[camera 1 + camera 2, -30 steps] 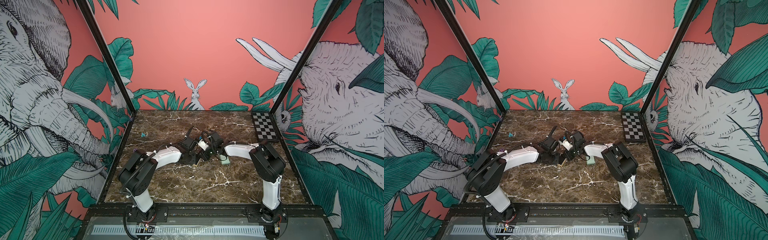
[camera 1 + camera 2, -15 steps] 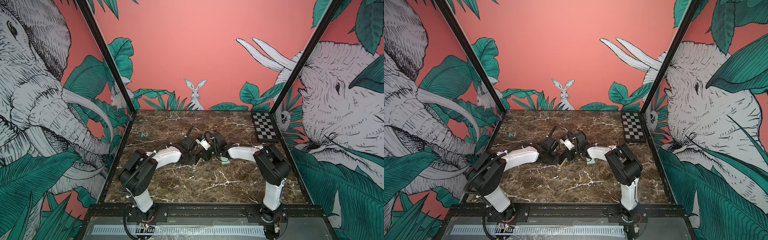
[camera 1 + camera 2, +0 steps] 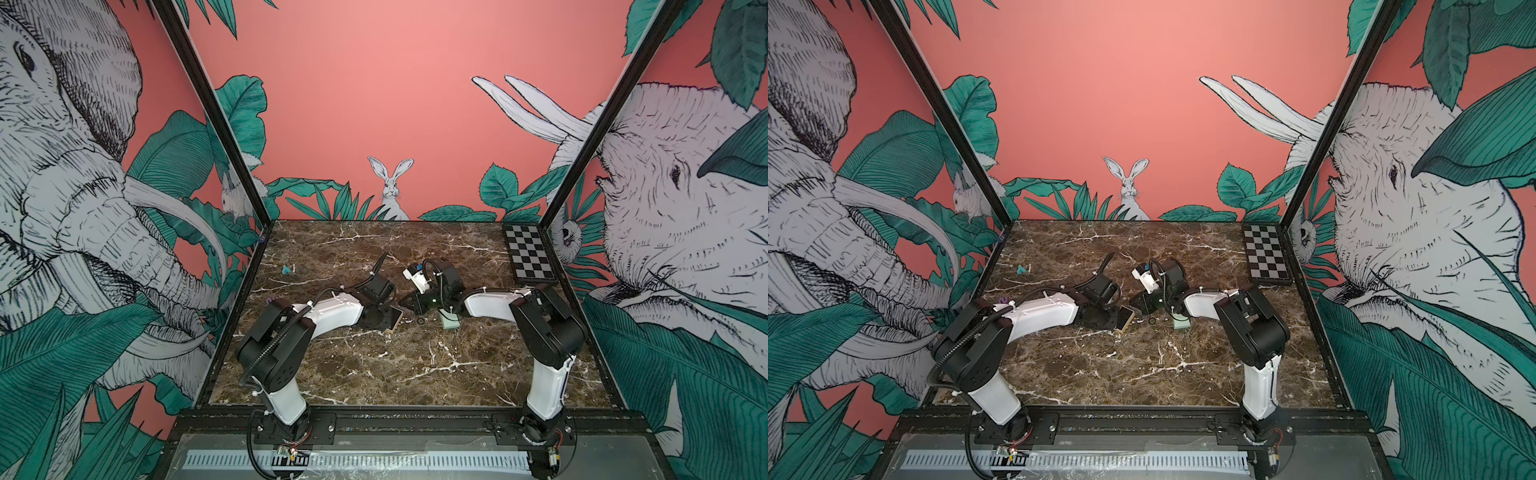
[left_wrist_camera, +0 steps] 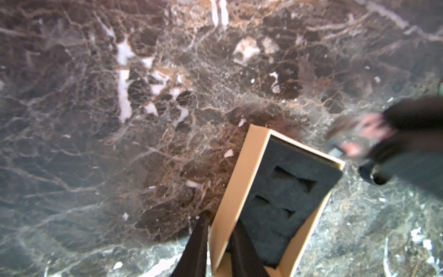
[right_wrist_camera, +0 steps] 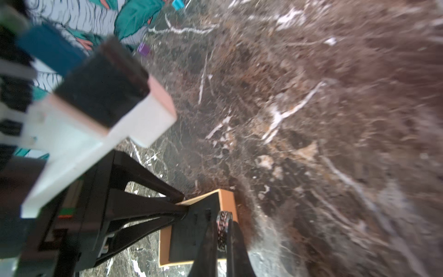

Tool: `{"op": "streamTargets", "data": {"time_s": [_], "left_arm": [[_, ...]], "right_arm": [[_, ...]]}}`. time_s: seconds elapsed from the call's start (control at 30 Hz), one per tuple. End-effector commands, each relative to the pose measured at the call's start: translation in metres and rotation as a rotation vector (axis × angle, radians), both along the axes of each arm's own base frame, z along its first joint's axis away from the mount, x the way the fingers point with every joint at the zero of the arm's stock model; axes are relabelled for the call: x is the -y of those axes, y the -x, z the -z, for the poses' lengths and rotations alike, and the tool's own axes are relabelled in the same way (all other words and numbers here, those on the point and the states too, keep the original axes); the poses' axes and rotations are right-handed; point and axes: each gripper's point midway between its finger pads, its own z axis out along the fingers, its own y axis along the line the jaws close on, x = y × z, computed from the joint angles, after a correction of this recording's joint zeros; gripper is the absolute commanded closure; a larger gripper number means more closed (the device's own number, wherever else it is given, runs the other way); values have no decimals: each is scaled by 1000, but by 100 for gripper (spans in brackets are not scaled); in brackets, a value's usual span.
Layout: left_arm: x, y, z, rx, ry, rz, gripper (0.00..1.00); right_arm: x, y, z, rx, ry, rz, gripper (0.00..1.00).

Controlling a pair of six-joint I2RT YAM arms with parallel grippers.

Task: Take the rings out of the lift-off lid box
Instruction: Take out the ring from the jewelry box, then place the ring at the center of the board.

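Dark brown marble tabletop, white-veined. Checkerboard flat in far right corner. Small teal lump far left; purple lump nearer, by left wall. Centre: thin black ring lying loose, mint-green lid near it.

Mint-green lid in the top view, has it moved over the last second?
No. The mint-green lid sits at the same spot on the marble table, equally far from the checkerboard.

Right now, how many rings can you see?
2. One ring lies on the table between the box base and lid; another ring is pinched in the right gripper. Others may be hidden.
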Motion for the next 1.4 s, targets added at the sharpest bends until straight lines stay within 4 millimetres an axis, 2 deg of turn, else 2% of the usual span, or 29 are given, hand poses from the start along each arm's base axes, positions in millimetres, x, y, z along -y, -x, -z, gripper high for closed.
{"op": "streamTargets", "data": {"time_s": [0.0, 0.1, 0.33, 0.87, 1.0, 1.07, 1.23, 1.37], "left_arm": [[-18, 12, 4, -41, -59, -39, 80], [-21, 12, 2, -44, -61, -67, 79], [-29, 15, -6, -41, -58, -151, 79], [-27, 22, -7, -44, -39, -160, 79], [-24, 22, -11, -34, -17, -155, 75], [-24, 20, -16, -19, -12, -146, 69], [-20, 14, -29, 26, -2, -103, 50], [-17, 6, -38, 61, -17, -55, 47]], "right_arm": [[-4, -2, -34, 65, -68, -16, 100], [7, -9, -29, 65, -29, 23, 100], [29, -23, 7, -53, 51, 75, 100], [39, -21, 46, -191, 120, 95, 99], [42, -19, 49, -197, 137, 98, 93], [44, -18, 48, -193, 145, 98, 91], [45, -20, 33, -164, 155, 99, 81], [48, -22, 18, -130, 173, 100, 71]]}}
